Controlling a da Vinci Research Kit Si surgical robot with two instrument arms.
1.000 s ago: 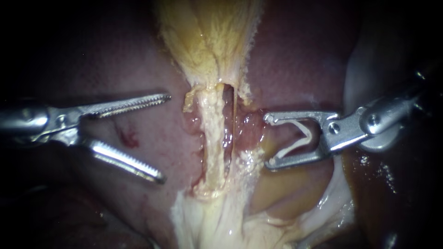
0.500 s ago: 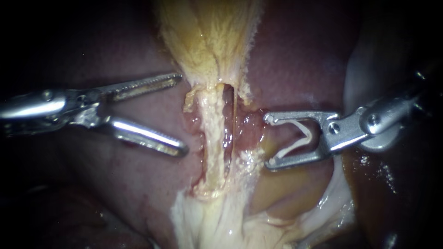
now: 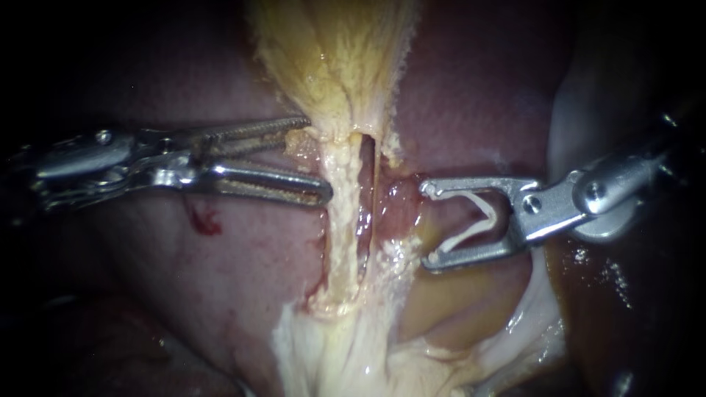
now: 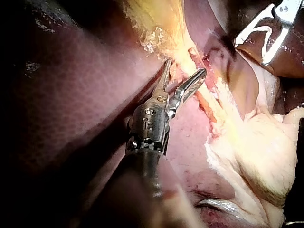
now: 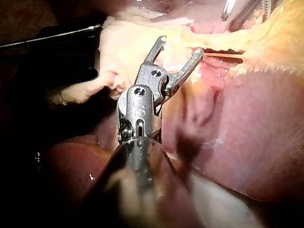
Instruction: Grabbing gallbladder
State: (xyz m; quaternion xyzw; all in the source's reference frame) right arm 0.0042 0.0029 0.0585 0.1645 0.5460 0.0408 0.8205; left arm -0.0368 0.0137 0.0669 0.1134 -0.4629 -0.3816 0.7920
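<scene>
The left instrument (image 3: 318, 158) came in nearly level, its two toothed jaws set narrow with a slim gap between them. Their tips lay against the bottom end of the gallbladder (image 3: 331, 59), where it tapers to a neck. A scrap of yellow tissue sat in the gap, but the jaws had not closed on it. In the left wrist view the same instrument (image 4: 186, 66) showed its jaws parted at that yellow edge. The right instrument (image 3: 426, 224) stood apart on the other side, jaws spread wide around one white clip (image 3: 487, 215), bent like a V and touching both jaws. In the right wrist view its jaws (image 5: 181, 44) hung open just short of the pale tissue. Between the two instruments ran two tubes from the gallbladder's neck: a thick pale tube (image 3: 338, 220) and, just beside it, a thin tube (image 3: 373, 198). Both ended in white fat (image 3: 331, 353). The liver (image 3: 220, 279) lay under everything, with one small red spot (image 3: 206, 220) below the left instrument.
</scene>
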